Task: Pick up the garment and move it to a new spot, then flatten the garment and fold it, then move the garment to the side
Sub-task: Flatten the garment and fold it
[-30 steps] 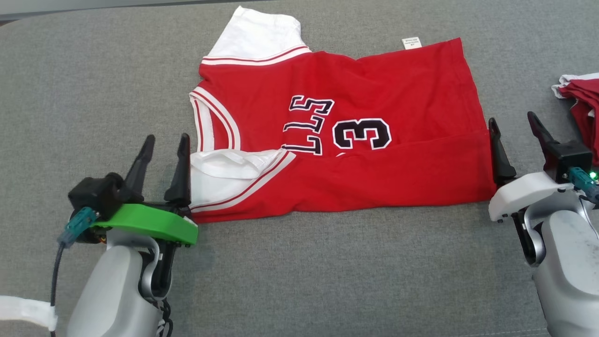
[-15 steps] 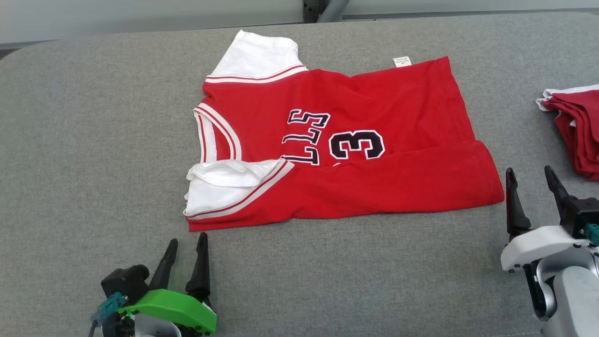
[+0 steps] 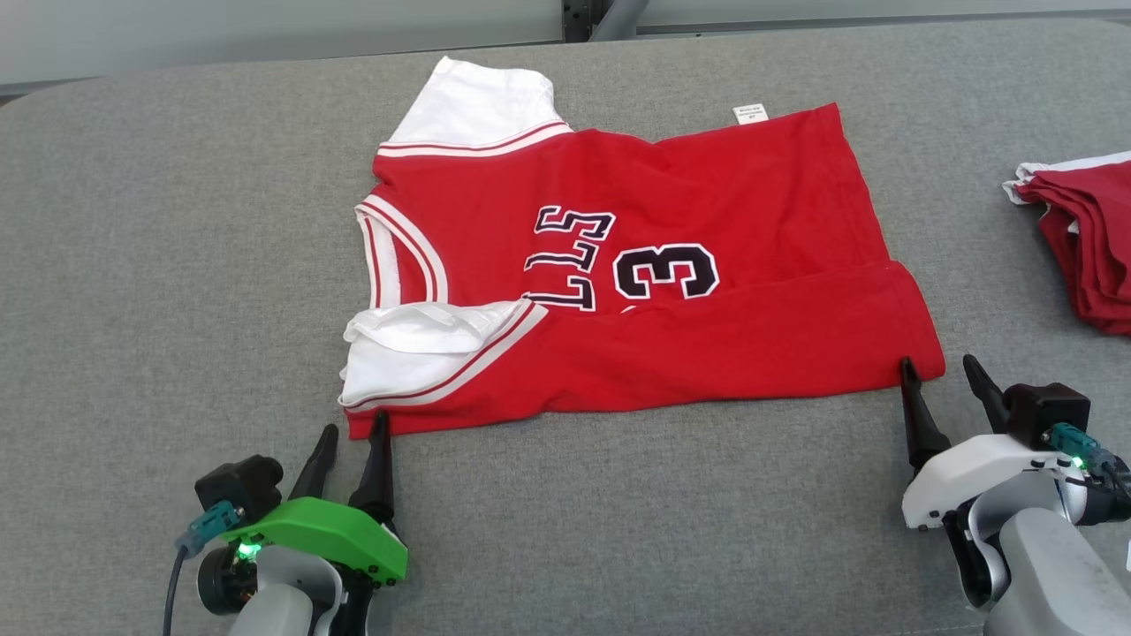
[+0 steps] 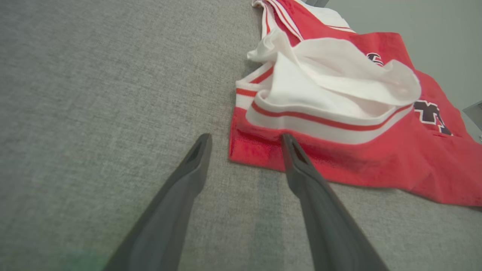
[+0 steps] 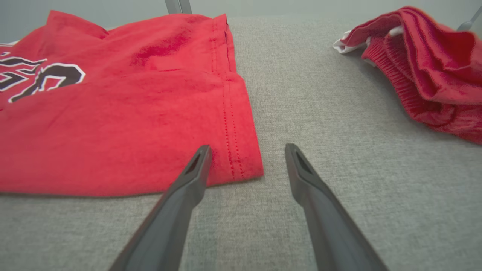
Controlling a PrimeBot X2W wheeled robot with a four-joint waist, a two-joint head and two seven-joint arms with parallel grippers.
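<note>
The garment (image 3: pixel 707 203) is a red jersey with white sleeves and a black "3". It lies flat on the grey padded table (image 3: pixel 177 265), with its near long edge folded over onto itself. My left gripper (image 3: pixel 354 422) stands open at the near left corner, one finger tip touching the red hem below the white sleeve (image 4: pixel 320 86). My right gripper (image 3: pixel 937 362) is open at the near right corner. In the right wrist view the stitched hem corner (image 5: pixel 241 165) lies between the fingers of the right gripper (image 5: pixel 247 147). In the left wrist view the left gripper (image 4: pixel 245 137) holds nothing.
A pile of other red and white clothes (image 3: pixel 1087 256) lies at the table's right edge, also visible as the red pile (image 5: pixel 425 64) in the right wrist view. Bare grey table surface stretches to the left of the jersey and in front of it.
Both grippers drew back from the jersey's side edges towards me, then came up to its two near corners. The head camera also shifted. The jersey has kept its shape.
</note>
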